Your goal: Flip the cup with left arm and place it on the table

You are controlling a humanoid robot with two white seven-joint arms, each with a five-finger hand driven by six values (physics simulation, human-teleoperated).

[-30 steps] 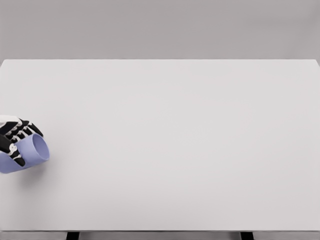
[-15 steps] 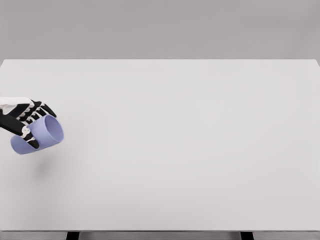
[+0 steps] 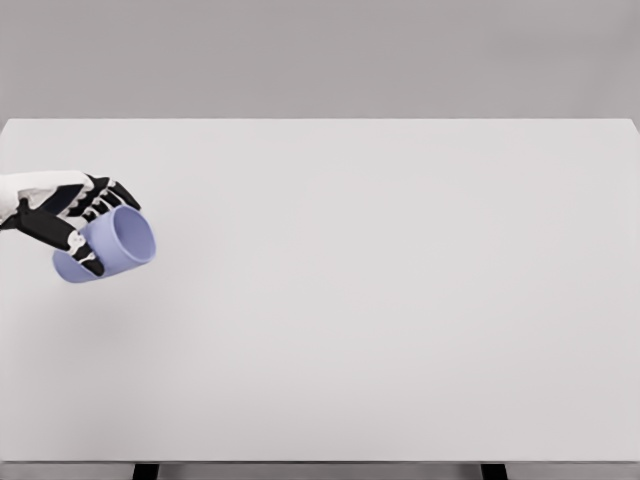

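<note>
One hand shows in the head view: the left hand (image 3: 62,215), coming in from the left edge of the frame at mid height, its white forearm cut off by the border. Its black and white fingers (image 3: 98,200) are curled around a lavender cup (image 3: 112,245), gripping it from above and from the side nearest the edge. The cup lies tilted on its side in the grasp, its open mouth turned toward the right and slightly toward the camera, so that the inside wall shows as a darker oval. A faint soft shadow on the surface below and to the left of the cup suggests it is held clear of the table (image 3: 380,300), though the gap itself is hard to judge.

The table is a plain white top filling most of the frame, from its far edge in the upper part to its near edge along the bottom, where two dark legs (image 3: 146,470) peek out. Behind it rises a flat grey wall (image 3: 320,55). Nothing lies near the cup or between it and the table's middle.
</note>
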